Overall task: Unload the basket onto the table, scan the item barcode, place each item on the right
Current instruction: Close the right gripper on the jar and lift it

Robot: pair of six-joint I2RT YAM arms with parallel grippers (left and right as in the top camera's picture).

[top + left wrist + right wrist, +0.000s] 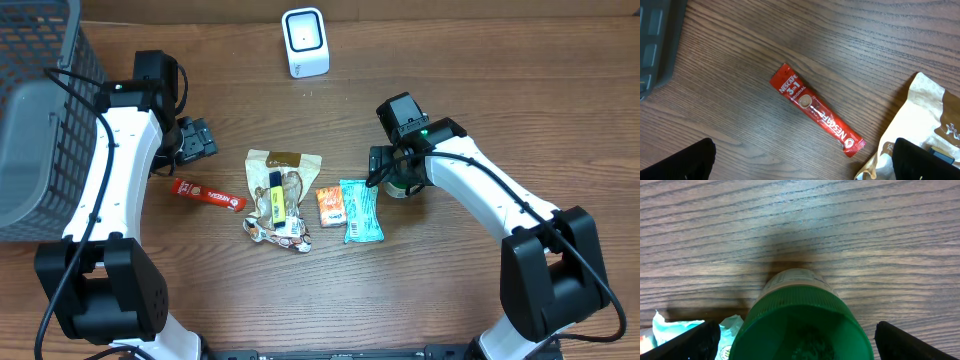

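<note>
A bottle with a green cap [800, 325] stands upright on the wooden table, right of the packets [402, 187]. My right gripper [800, 347] hangs over it, open, one dark finger [685, 342] on each side of the cap with gaps showing. The white barcode scanner [305, 42] stands at the far middle of the table. My left gripper [802, 165] is open over bare wood near a red Nescafe stick [815, 112], holding nothing. In the overhead view the left gripper [195, 140] sits just beyond that red stick [208, 195].
A beige snack packet [283, 185] lies mid-table, its corner by the left gripper's right finger [927, 160]. Beside it lie an orange packet [330, 205] and a teal packet [361, 210]. A grey plastic basket [40, 110] stands at the far left.
</note>
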